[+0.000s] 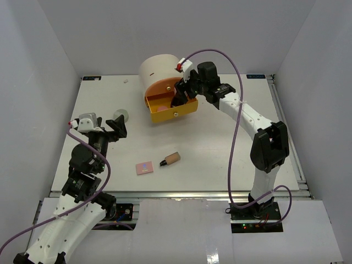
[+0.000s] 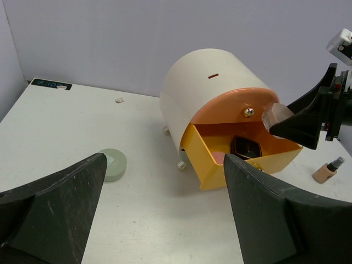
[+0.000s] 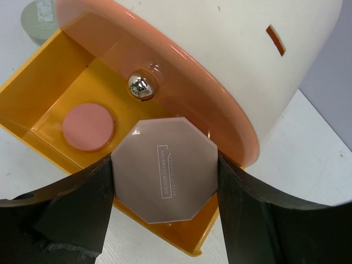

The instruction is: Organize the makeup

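Octagonal compact [image 3: 164, 168] in right hand [image 3: 165, 181], face apparently tilted, above yellow drawer [image 3: 33, 93]

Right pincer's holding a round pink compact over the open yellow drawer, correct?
Not quite. The right pincer holds an octagonal compact, not a round one. The right wrist view shows its eight-sided pink lid between the fingers. The rest stands: it is over the open yellow drawer.

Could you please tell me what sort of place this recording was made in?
Probably an enclosed robot-lab test bench: plain panels wall a white table, a left arm and right arm are bolted to its near edge.
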{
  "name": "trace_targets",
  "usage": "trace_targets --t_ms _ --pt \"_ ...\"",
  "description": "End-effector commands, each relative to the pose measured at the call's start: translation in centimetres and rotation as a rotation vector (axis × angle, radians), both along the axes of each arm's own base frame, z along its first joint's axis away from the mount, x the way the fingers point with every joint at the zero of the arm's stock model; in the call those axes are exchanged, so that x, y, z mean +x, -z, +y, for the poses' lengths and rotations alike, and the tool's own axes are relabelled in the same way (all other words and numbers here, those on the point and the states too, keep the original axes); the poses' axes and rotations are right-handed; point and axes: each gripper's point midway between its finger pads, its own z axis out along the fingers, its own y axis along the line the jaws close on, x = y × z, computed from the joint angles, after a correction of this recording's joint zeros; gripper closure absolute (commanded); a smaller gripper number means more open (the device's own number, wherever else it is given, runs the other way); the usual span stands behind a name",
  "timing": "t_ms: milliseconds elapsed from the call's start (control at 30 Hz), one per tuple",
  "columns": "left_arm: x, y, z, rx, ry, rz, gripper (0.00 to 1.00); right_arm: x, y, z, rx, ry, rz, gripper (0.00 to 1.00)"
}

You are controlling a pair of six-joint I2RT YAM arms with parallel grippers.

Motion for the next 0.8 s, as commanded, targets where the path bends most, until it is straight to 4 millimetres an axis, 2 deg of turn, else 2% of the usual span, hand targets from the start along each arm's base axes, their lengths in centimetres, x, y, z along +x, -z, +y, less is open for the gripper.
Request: trace_targets --t_ms 0,167,333,467,767 --pt "0.2 0.4 -0.3 0.017 0.013 0.012 0.02 1.3 -0.6 0.3 0.027 0.031 -0.054 0.57" --pt "0.3 0.5 -0.5 0.021 0.022 0.018 0.02 1.1 0.5 0.3 0.013 0.020 -0.039 0.39" --pt "0.3 0.6 -0.6 0.023 0.024 0.021 0.02 1.0 1.2 0.4 0.007 0.012 -0.026 0.30" --pt "0.5 0.8 -0.9 0.027 0.034 0.030 0.02 0.8 1.4 0.5 0.005 0.009 -0.020 0.20" --pt "1.4 2.1 -2.0 0.053 0.073 0.086 0.02 -0.1 0.7 0.3 0.019 -0.009 -0.015 0.15"
